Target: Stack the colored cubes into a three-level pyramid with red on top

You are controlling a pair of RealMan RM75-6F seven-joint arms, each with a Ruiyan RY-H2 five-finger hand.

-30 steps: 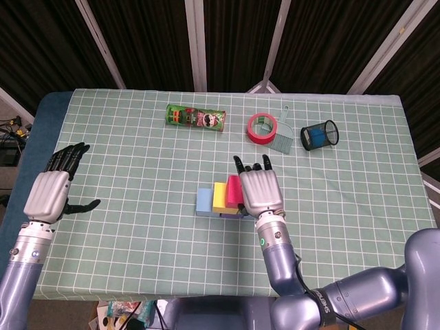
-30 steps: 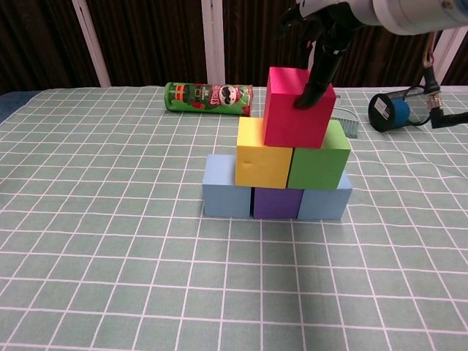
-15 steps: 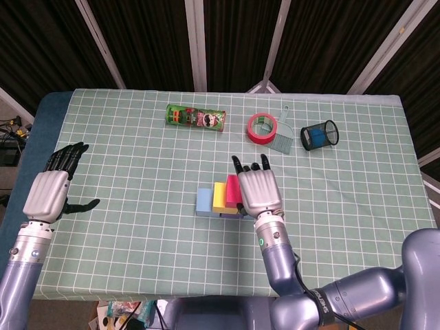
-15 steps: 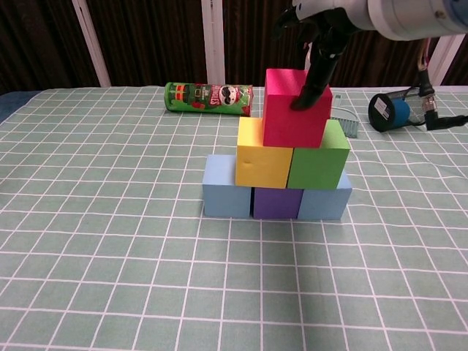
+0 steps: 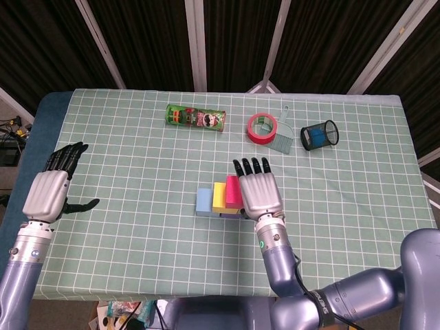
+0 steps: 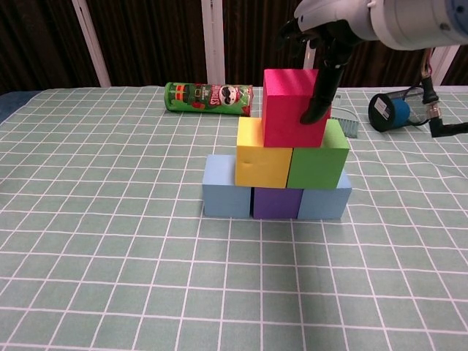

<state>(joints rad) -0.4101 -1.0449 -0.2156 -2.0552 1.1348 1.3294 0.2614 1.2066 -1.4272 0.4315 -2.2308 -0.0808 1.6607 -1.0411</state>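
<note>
A pyramid stands mid-table. Its base is a light blue cube, a purple cube and another light blue cube. On them sit a yellow cube and a green cube. The red cube rests on top of those two. My right hand hovers over the stack's right part, fingers stretched flat, thumb hanging down against the red cube's right front. It hides the green cube from the head view. My left hand is open at the table's left edge.
A green chip can lies on its side at the back. A red tape roll, a small brush and a black mesh cup sit at the back right.
The red cube shifted slightly left and now sits squarer on the yellow and green cubes. My right hand's fingers drew together and its thumb slid further right. The left hand stayed put.
</note>
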